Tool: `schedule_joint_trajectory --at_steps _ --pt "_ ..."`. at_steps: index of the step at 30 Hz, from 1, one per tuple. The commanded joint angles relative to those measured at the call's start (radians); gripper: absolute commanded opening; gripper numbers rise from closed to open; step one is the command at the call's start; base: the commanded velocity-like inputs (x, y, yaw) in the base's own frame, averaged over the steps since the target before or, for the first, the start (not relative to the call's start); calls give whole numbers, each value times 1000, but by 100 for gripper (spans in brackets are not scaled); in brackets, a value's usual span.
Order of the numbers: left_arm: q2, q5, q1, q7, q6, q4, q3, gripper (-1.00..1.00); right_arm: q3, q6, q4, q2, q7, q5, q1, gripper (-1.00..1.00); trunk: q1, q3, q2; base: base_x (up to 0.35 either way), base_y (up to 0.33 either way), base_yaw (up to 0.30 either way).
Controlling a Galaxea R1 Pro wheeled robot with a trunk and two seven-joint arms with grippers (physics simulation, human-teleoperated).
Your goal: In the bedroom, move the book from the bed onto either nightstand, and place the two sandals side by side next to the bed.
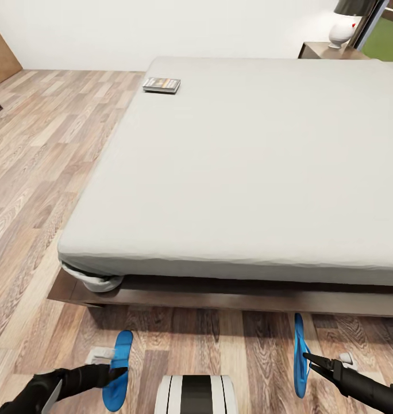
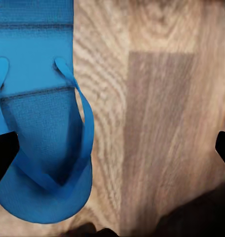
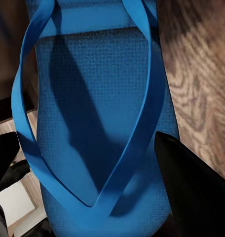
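Nearest the head camera, the robot's white and dark trunk top (image 1: pixel 196 394) sits at the lower edge, with a bright blue flat flip-flop on either side against the wood-plank floor (image 1: pixel 41 161). The left sandal (image 1: pixel 117 371) lies flat, sole down, near the corner of the bed; in the left wrist view its thin thong straps (image 2: pixel 75 91) meet near the rounded toe end. The left gripper (image 1: pixel 120 372) is over it with its dark fingers (image 2: pixel 4 153) spread wide, one tip over the sandal, the other over bare planks.

The right sandal (image 1: pixel 300 362) stands on its edge, seen as a narrow blue strip. The right gripper (image 1: pixel 307 357) has its dark fingers (image 3: pixel 191 187) on either side of it, pinching the sandal; the right wrist view shows the textured footbed and both straps between the tips.

The left sandal lies just before the dark brown wooden frame (image 1: pixel 219 296) of the low bed with a pale grey-white mattress (image 1: pixel 248 172). The small thin dark-covered book (image 1: pixel 161 85) rests on the mattress at its far left corner. Beyond the far right corner, a brown nightstand (image 1: pixel 328 53) carries a white lamp base (image 1: pixel 341 33).
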Motion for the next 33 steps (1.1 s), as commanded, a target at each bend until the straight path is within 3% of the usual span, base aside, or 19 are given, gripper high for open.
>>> schedule_joint_trajectory --at_steps 1,4,7,13,17,22,31,33 --pt "7 -6 0 -37 10 -2 18 100 4 11 0 -1 2 -12 -1 -100 0 -1 0 0 0 0" --pt "42 -6 0 -183 11 -2 62 100 4 9 0 -1 0 -12 -1 -100 0 -1 0 0 0 0" --pt "54 -7 0 -282 11 -2 105 100 4 5 0 -1 -6 -12 -1 -100 0 -1 0 0 0 0" --pt "57 -7 0 -305 11 -2 126 100 5 0 10 1 -16 -12 -1 -100 0 -1 0 0 0 0" --pt "57 -7 0 -306 11 -2 127 100 6 -21 79 2 -63 -12 -1 -100 0 -1 0 0 0 0" --pt "53 -7 0 -305 9 -2 127 100 7 -136 158 2 -138 -11 0 -100 0 -1 0 0 0 0" --pt "52 -7 0 -305 8 -1 127 100 7 -254 204 1 -164 -11 0 -100 0 -1 0 0 0 0" --pt "51 -7 0 -305 8 -1 127 100 8 -340 204 1 -248 -11 0 -100 0 -1 0 0 0 0"
